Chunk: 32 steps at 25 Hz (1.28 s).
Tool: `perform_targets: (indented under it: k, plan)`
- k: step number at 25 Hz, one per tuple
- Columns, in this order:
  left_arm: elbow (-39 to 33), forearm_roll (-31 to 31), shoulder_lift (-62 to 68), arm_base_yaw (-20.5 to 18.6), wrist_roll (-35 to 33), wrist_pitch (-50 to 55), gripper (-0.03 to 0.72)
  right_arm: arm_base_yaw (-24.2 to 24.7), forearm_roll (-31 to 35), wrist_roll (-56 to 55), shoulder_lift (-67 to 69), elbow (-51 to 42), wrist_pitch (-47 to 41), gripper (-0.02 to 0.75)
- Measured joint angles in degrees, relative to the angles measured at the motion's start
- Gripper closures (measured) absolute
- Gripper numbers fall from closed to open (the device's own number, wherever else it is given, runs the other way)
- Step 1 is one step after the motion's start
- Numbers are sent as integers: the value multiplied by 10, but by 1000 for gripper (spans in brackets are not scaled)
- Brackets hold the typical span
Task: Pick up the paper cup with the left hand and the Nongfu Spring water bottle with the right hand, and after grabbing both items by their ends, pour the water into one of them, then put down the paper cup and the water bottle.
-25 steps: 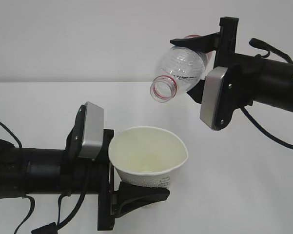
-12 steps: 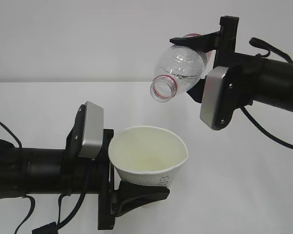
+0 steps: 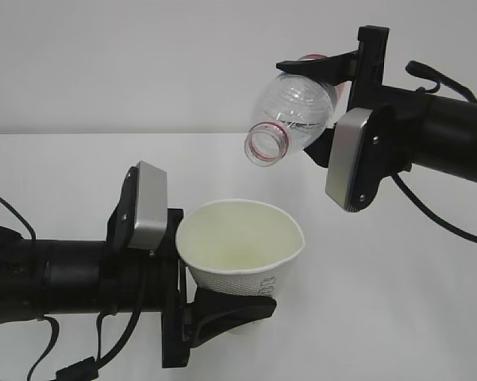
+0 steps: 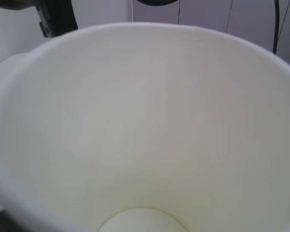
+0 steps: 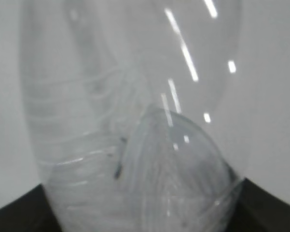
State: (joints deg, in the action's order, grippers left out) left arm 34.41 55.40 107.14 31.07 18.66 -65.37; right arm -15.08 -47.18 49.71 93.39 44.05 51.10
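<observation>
My left pincer (image 3: 222, 313), gripping the paper cup (image 3: 242, 246), has shifted slightly. My right pincer (image 3: 321, 111) keeps the water bottle (image 3: 294, 111) tipped. I think pouring hasn't started.

I count one paper cup (image 3: 240, 246) at about six o'clock and one water bottle (image 3: 292, 113) at about one o'clock. I count two grippers: the left gripper (image 3: 222, 313) at seven, the right gripper (image 3: 327, 103) at two.
</observation>
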Motion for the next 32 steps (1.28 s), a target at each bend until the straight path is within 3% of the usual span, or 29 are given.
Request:
perform_targets:
  k: [13,32]
  plan:
    - [0,-2,0,0,11,0,171,0,0,23,0,0,0,243]
    - [0,-5,0,0,-28,0,172,0,5,67,0,0,0,243]
